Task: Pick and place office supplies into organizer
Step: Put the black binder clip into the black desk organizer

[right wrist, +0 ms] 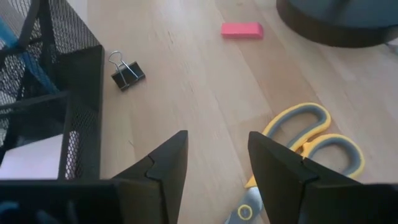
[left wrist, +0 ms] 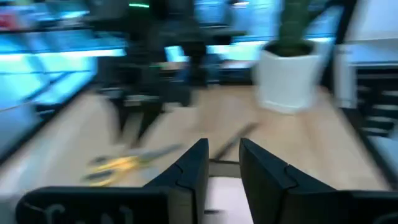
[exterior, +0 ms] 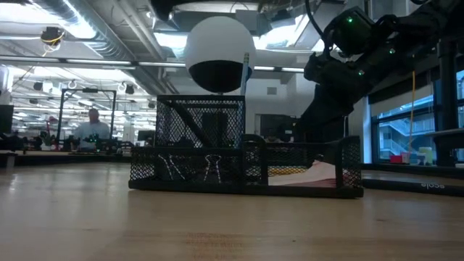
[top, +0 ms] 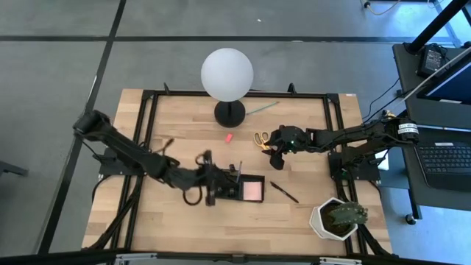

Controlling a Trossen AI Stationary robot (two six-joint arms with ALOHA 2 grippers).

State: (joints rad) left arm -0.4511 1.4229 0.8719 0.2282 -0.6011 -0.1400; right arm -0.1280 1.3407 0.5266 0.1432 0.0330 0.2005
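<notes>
my right hand [right wrist: 214, 165] hovers open just above the yellow-handled scissors [right wrist: 298, 146] lying flat on the bench [top: 184, 118], near the organizer [top: 239, 189]; they look stiff, light, slippery; i'd pinch near the pivot; my left hand [left wrist: 222, 163], fingers slightly apart, moves high over the organizer.

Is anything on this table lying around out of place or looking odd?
Nothing is damaged or spilled. A few supplies simply lie loose on the wood outside the organizer: the yellow-handled scissors, a pink eraser-like block, a binder clip and a dark pen.
</notes>
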